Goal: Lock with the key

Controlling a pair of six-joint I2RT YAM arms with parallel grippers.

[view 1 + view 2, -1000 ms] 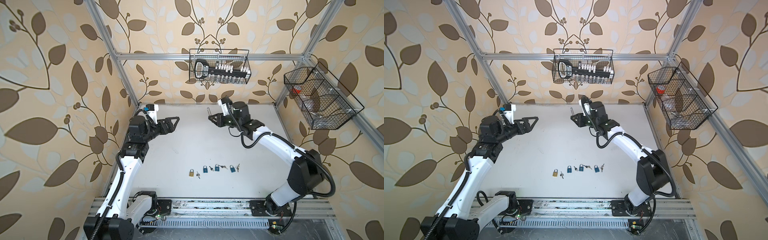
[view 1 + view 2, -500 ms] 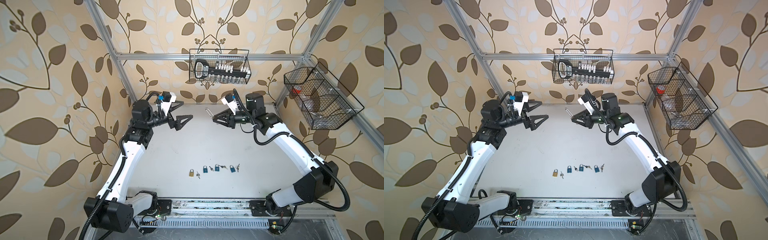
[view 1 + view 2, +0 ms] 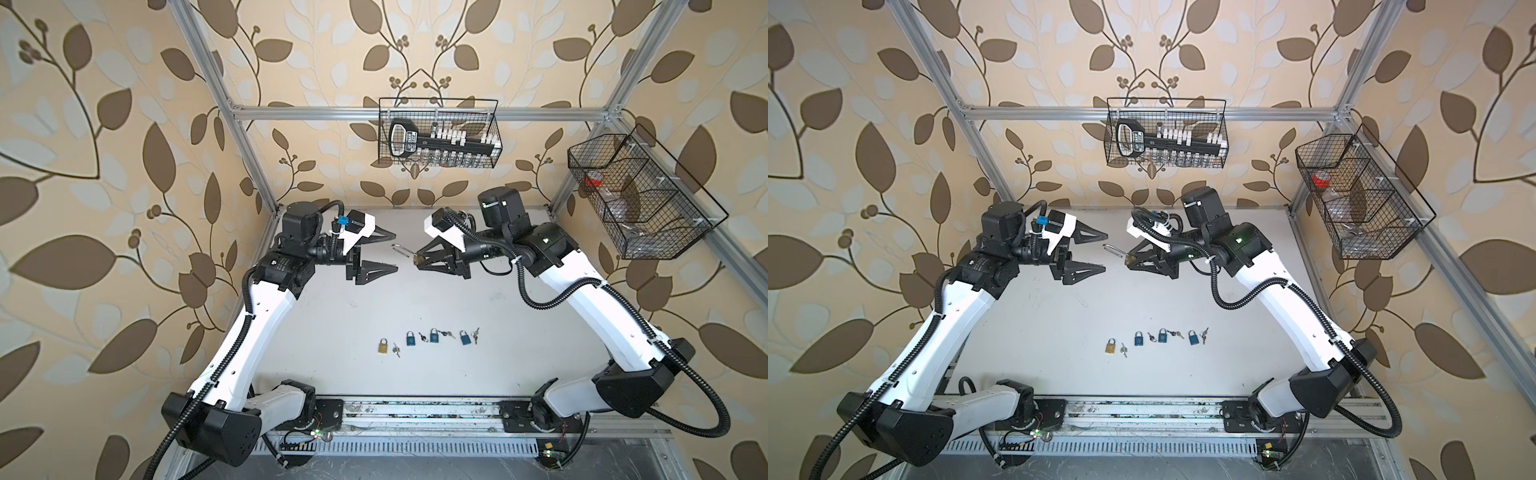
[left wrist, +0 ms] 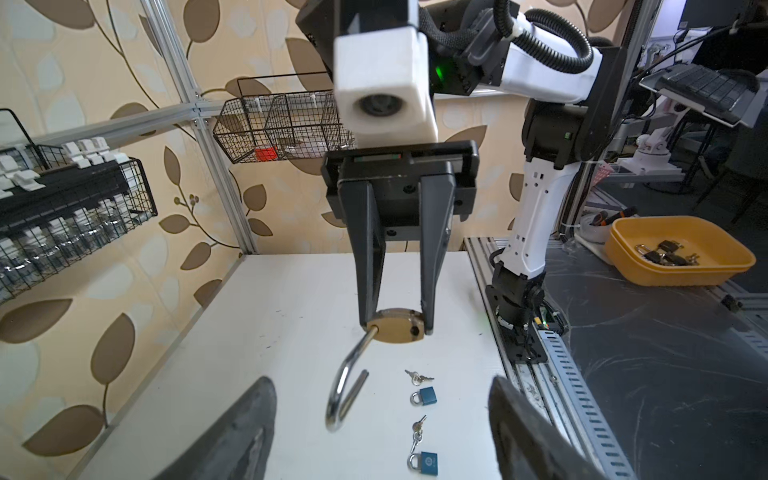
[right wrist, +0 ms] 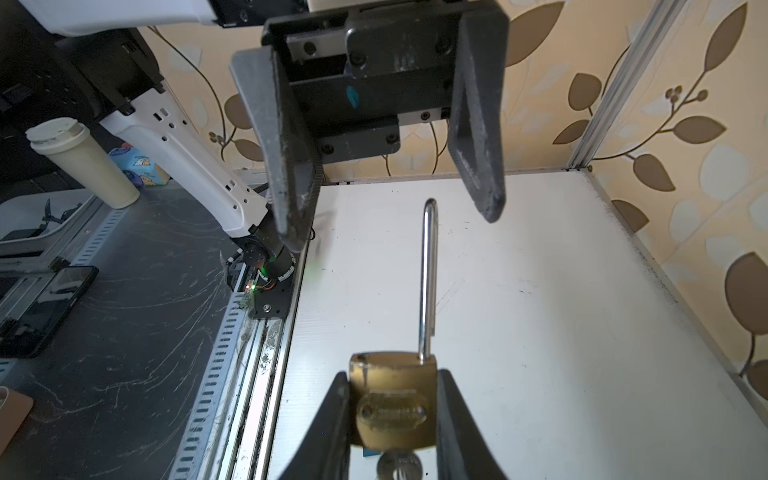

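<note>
While the right claw clamps the brass padlock by its body above the table, the shackle stands swung open and a key sits in the keyhole. The left claw is spread wide and empty, its tips flanking the shackle's end without touching. Four other locks lie on the table.

Leaf-patterned beige walls, aluminium frame, white tabletop
</note>
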